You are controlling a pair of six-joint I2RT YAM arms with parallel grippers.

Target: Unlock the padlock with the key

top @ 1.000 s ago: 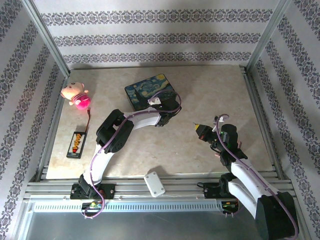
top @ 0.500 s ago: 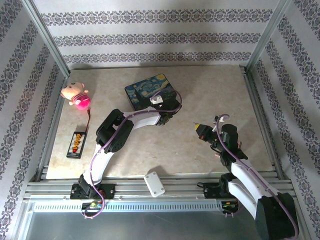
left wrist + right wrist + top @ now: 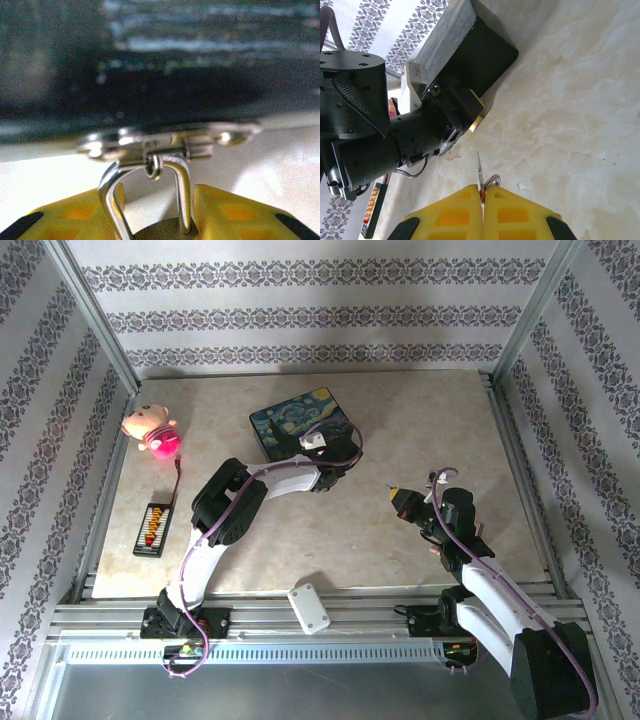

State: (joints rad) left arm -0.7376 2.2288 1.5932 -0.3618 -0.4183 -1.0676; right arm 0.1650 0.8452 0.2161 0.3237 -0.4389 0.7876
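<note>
Brass padlock [image 3: 183, 200] is sitting just beside the blue tin [image 3: 305, 420], where the left gripper [image 3: 157, 220] is seemingly pinching its body to steady the keyhole. Nearer than the tin, the right gripper [image 3: 483, 197] is clamping the key [image 3: 479, 170], blade aiming tinward for insertion.

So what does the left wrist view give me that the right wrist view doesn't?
Left wrist view: the padlock close up between the left fingers, its silvery shackle hooked through the metal latch on the dark tin. Right wrist view: the key pinched in the right fingers, blade out ahead, and the left arm seen from outside. Shared: the tin, a brass glint of the padlock, and the marble table.
</note>
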